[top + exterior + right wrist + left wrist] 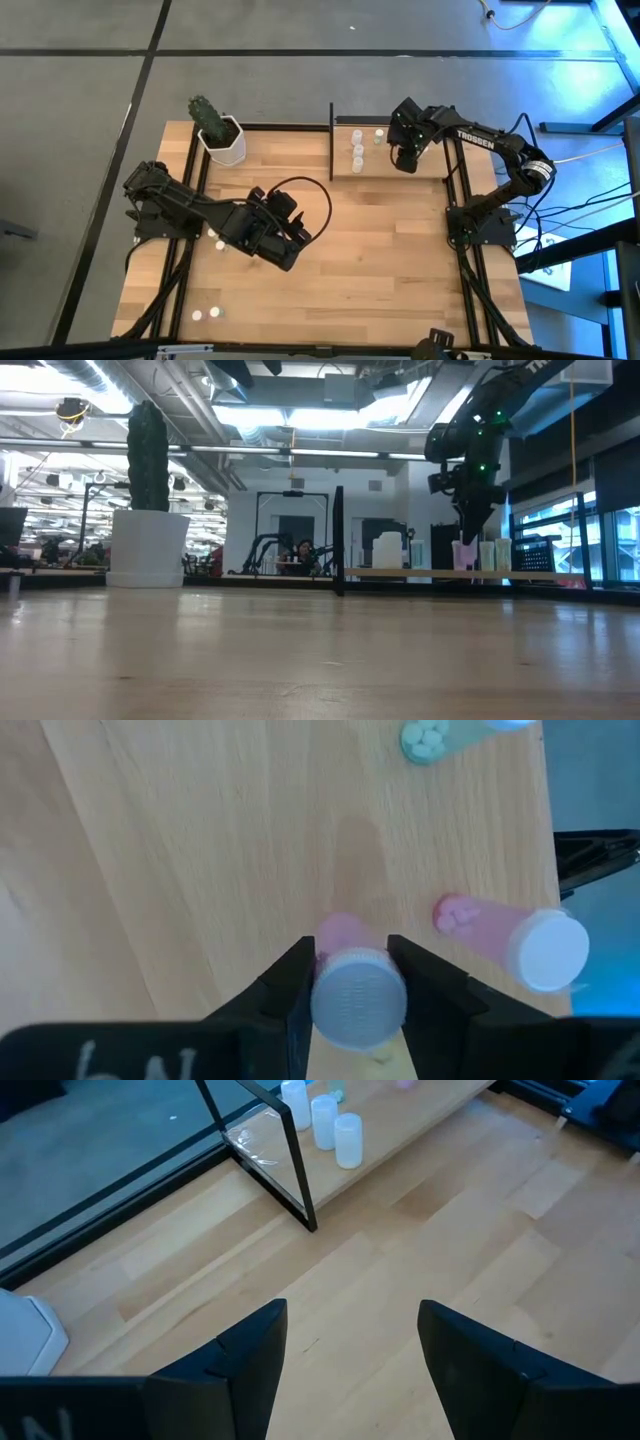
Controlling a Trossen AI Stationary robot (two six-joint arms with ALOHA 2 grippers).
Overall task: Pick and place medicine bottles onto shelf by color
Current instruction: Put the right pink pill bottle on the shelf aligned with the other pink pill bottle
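Observation:
The shelf [380,168], a light-wood board in a black frame, stands at the table's far right. On it are white-capped bottles [357,150] and a green one [425,740]. My right gripper [350,985] hangs over the shelf's right part, pointing down, shut on a pink medicine bottle [357,1000] with a white cap. A second pink bottle [505,938] stands on the board just beside it. My left gripper [350,1370] waits open above the table's middle [298,238], with nothing between its fingers. Loose bottles [205,314] rest on the tabletop at the near left. My right gripper pinches the pink bottle at its white cap [330,1005] between its two fingers [290,985]. The fingers come from above, pointing down. The bottle is upright below them, and in the low view its bottom [465,567] is at the level of the shelf board.
A white hexagonal pot with a cactus [222,140] stands at the far left of the table. Two more bottles are beside the left arm. The shelf's black upright [332,140] marks its left end. Bare wood lies between the two arms.

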